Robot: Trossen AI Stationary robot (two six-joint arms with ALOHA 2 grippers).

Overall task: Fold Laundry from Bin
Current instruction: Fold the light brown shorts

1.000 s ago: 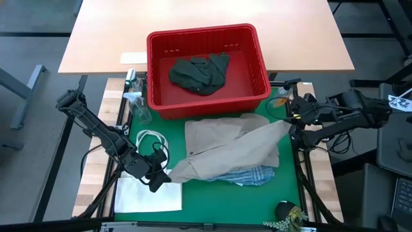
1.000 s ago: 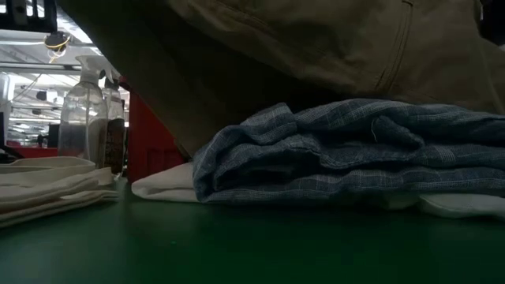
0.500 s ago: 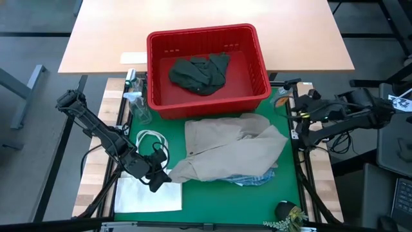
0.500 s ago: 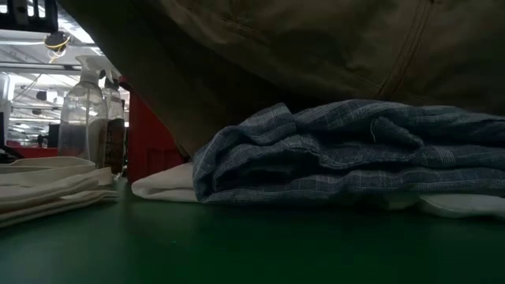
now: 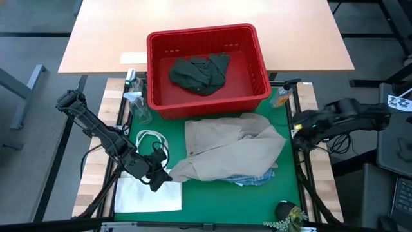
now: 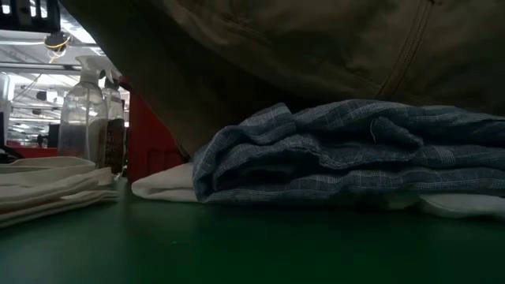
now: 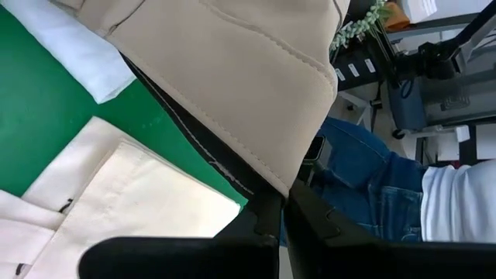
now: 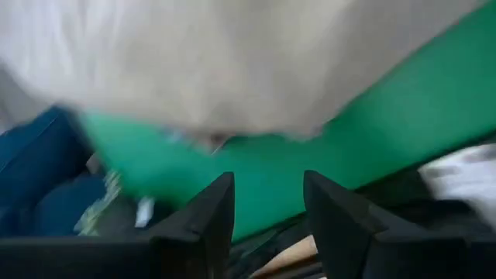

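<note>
From above, you see the bin point(image 5: 207, 67) at upper centre with a dark green garment point(image 5: 199, 73) inside, the beige garment point(image 5: 228, 149) spread on the green mat point(image 5: 287, 183) below it, your left gripper point(image 5: 165, 177) pinched shut on its lower-left corner, and your right gripper point(image 5: 300, 127) at the mat's right edge. In the low view, a blue checked garment point(image 6: 347, 150) fills centre-right under the beige cloth. The left wrist view shows the fingers point(image 7: 267, 221) clamped on the beige hem, and the right wrist view shows spread fingers point(image 8: 209, 221) holding nothing.

left gripper point(image 5: 161, 178) fingers clamped, right gripper point(image 5: 297, 128) fingers apart
</note>
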